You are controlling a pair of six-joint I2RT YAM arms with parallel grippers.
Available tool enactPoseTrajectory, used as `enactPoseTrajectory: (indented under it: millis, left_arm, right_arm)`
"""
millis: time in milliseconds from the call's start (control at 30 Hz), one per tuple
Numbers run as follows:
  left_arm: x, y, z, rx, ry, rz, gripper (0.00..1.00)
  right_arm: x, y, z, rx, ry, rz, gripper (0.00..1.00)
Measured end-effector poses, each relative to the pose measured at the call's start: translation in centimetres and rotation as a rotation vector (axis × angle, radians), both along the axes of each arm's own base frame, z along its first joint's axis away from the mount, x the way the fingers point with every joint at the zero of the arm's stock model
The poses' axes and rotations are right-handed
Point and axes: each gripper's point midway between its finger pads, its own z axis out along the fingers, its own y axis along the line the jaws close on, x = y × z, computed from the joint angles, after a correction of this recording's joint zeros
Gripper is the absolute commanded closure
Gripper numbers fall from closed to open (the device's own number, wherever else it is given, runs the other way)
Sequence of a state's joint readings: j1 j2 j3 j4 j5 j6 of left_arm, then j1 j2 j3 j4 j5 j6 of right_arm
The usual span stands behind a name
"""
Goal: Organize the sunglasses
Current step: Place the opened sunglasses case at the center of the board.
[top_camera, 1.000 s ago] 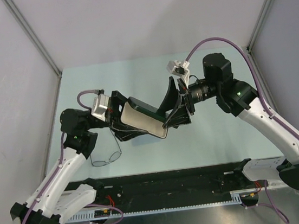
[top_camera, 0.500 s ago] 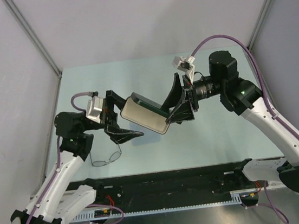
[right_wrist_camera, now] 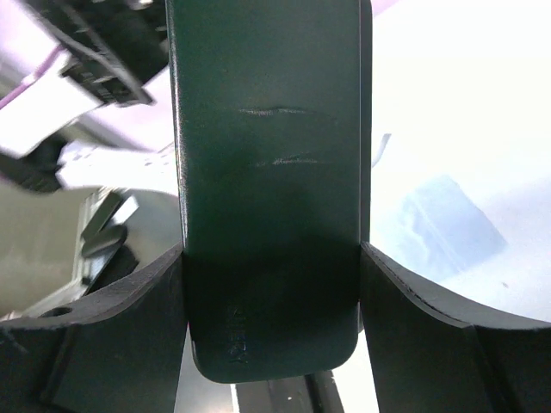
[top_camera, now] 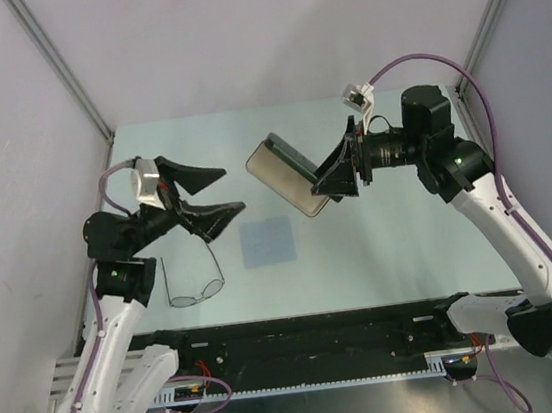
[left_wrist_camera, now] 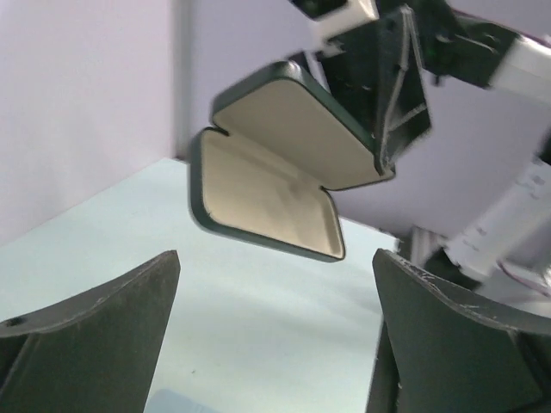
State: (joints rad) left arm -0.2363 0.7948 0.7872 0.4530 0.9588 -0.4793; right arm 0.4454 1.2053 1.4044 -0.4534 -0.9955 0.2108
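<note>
The thin wire-frame sunglasses (top_camera: pixel 197 289) lie on the table at the near left, below my left gripper. My left gripper (top_camera: pixel 216 192) is open and empty, raised above the table and pointing toward the case. My right gripper (top_camera: pixel 337 171) is shut on the black oblong case (top_camera: pixel 285 173), held open in the air above the middle of the table. Its beige lining shows in the left wrist view (left_wrist_camera: pixel 275 185). In the right wrist view the dark case shell (right_wrist_camera: pixel 269 198) fills the gap between the fingers.
A pale blue square cloth (top_camera: pixel 266 241) lies flat on the table below the case, also seen in the right wrist view (right_wrist_camera: pixel 448 225). Grey side walls close in the table. A black rail (top_camera: pixel 313 341) runs along the near edge.
My left gripper let go of the case and drew back to the left, open. My right gripper carried the open case away and to the right. The cloth now shows fully.
</note>
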Motion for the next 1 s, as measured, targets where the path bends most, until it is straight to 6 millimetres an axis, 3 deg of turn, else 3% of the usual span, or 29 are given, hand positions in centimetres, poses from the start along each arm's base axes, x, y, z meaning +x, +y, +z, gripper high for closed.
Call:
enactPoseTrajectory:
  millis: [100,200,400,500,667,800,1000]
  left_arm:
    - [2.2,1.9,-0.8,-0.019,0.093,0.166,0.0]
    - [3.9,2.8,-2.8,-0.007,0.206,0.263,0.0]
    - [6.4,3.4,-7.5,0.031,0.396,0.349,0.0]
    - [6.8,3.5,-9.8,0.053,0.472,0.368,0.0]
    - [7.2,3.4,-11.8,0.067,0.543,0.373,0.0]
    - [7.6,3.3,-13.1,0.081,0.583,0.373,0.0]
    - [8.0,3.2,-14.2,0.096,0.622,0.367,0.0]
  right_arm:
    - [2.7,-0.9,-1.6,-0.047,0.048,-0.119,1.0]
    - [5.9,-1.3,-4.4,-0.101,0.141,-0.21,1.0]
    - [11.8,-1.3,-13.9,-0.266,0.378,-0.344,1.0]
    - [12.8,-1.9,-18.5,-0.348,0.479,-0.372,1.0]
    - [14.0,-2.9,-23.6,-0.419,0.57,-0.372,1.0]
    - [15.0,-4.3,-26.3,-0.44,0.607,-0.37,1.0]
    - [16.0,-6.3,-28.0,-0.43,0.626,-0.358,0.91]
